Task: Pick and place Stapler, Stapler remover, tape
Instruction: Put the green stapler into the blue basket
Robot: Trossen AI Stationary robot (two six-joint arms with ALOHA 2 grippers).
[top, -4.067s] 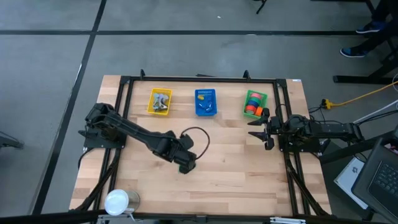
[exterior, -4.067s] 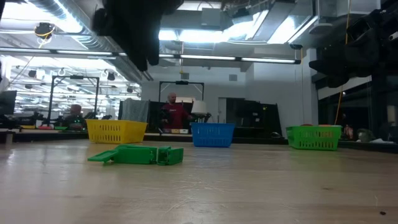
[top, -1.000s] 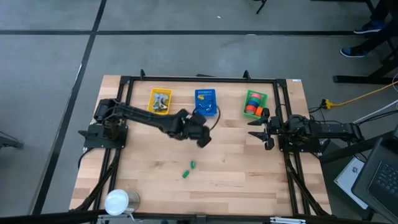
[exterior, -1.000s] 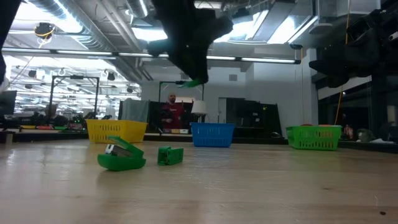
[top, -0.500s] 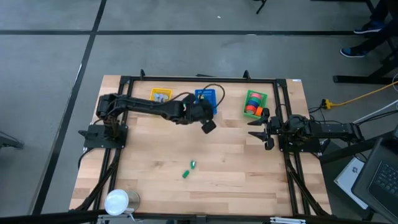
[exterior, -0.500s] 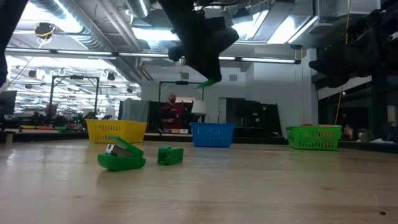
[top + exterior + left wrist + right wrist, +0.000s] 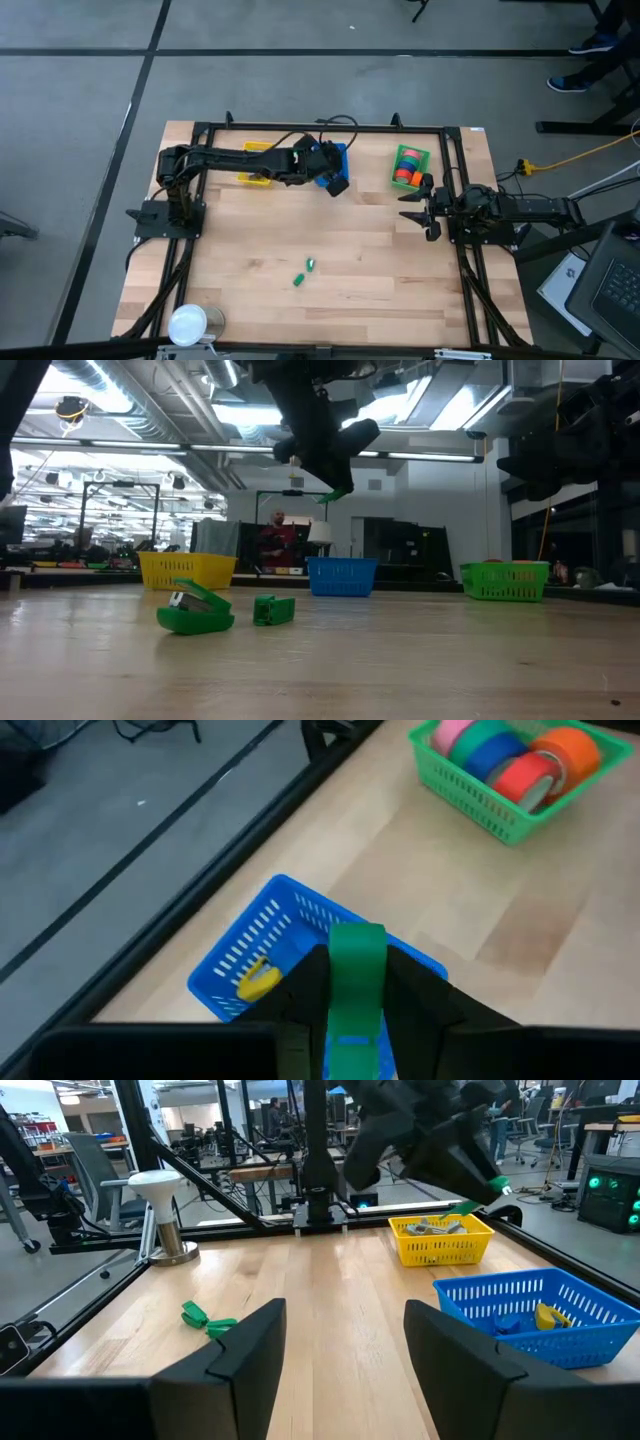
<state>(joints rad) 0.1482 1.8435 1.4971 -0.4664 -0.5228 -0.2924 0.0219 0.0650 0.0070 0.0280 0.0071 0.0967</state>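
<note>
A yellow basket (image 7: 256,165) sits at the table's (image 7: 380,270) far left, partly under the left arm. That arm reaches across the back, its left gripper (image 7: 337,185) raised above the blue basket (image 7: 262,942) and clamped on a green stapler (image 7: 356,982). A yellow piece (image 7: 256,980) lies inside that basket. Nearer the front, two green pieces (image 7: 303,273) rest just apart on the bare wood. Farther right, the green basket (image 7: 409,167) holds the tape (image 7: 520,760) rolls in pink, green, blue, red and orange. At the right edge the right gripper (image 7: 416,208) waits, fingers apart and empty.
</note>
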